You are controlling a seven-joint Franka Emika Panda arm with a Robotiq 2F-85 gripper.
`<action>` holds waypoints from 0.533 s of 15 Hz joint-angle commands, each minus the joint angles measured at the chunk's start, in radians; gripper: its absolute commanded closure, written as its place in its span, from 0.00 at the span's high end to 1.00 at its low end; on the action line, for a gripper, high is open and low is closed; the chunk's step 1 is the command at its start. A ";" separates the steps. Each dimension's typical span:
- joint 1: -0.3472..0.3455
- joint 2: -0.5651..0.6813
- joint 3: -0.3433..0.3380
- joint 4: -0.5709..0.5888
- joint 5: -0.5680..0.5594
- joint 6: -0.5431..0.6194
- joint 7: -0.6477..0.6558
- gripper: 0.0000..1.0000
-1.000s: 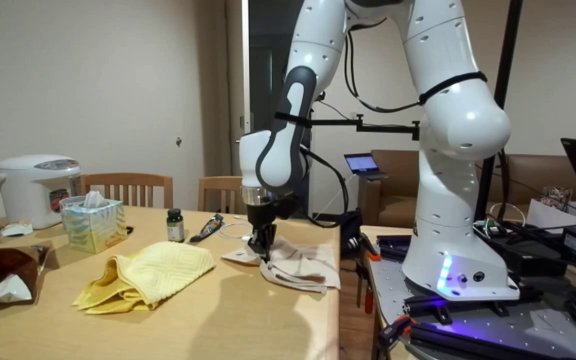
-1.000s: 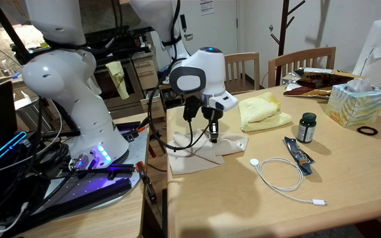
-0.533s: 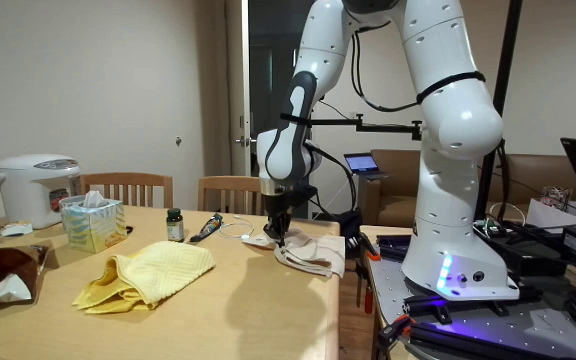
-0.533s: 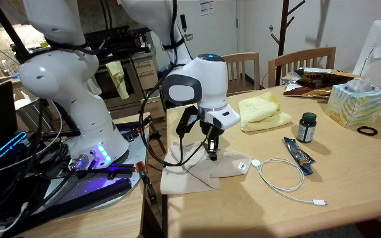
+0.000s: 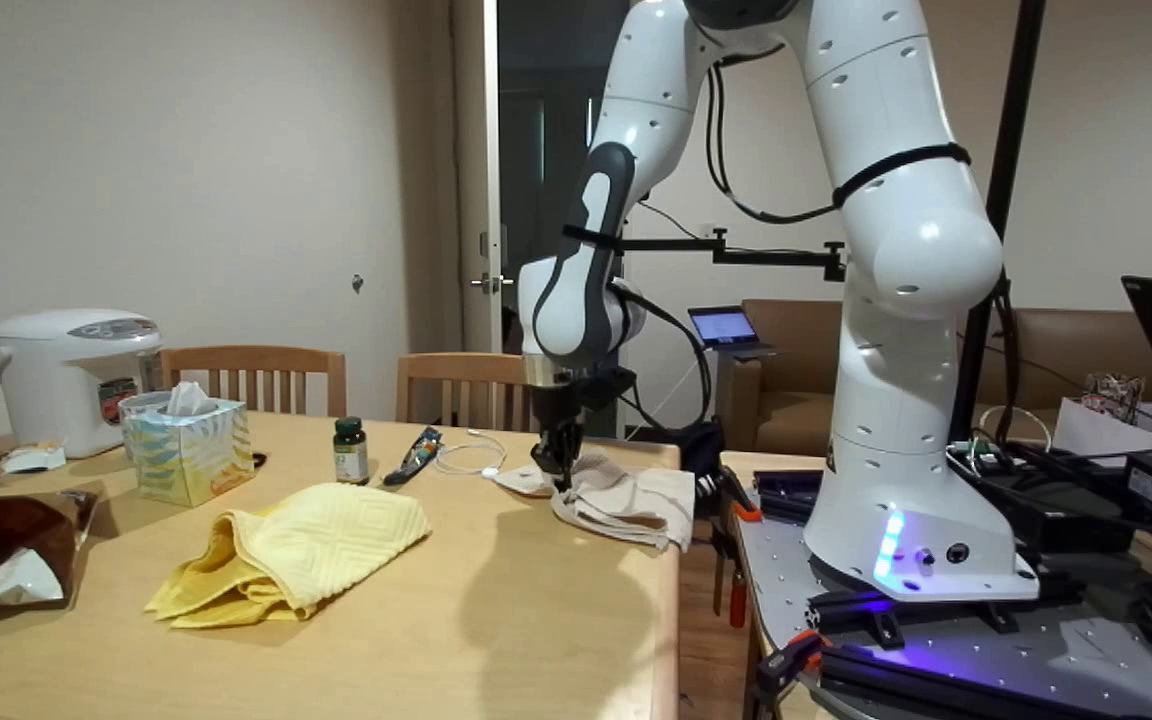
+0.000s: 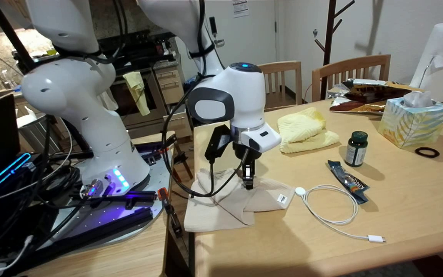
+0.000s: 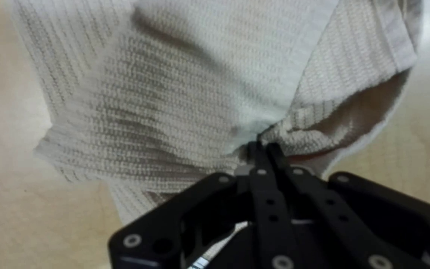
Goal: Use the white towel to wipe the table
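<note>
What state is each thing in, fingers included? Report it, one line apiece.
white towel, wrinkled, folded over, partly past the edge of the table
fingers, closed on the white towel
yellow towel, loosely folded
green bottle, upright, capped
tissue box, open, tissue poking out
white cable, loosely looped, unplugged
snack bar, lying flat; sealed or opened, cannot tell
paper towel roll, upright
laptop, open, screen lit

You've moved the gripper point(image 6: 248, 185) and towel point(image 6: 240, 204) toward the cable point(image 6: 300, 191); the towel now reaches past the edge of the table point(image 6: 406, 192) beside the robot point(image 6: 106, 130). The cable and snack bar point(image 6: 348, 182) have shifted slightly.
</note>
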 commanded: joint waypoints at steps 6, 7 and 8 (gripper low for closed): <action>0.014 -0.120 0.069 -0.013 0.038 -0.048 -0.051 0.69; 0.016 -0.138 0.076 -0.016 0.044 -0.056 -0.051 0.74; 0.020 -0.162 0.083 -0.018 0.053 -0.078 -0.052 0.81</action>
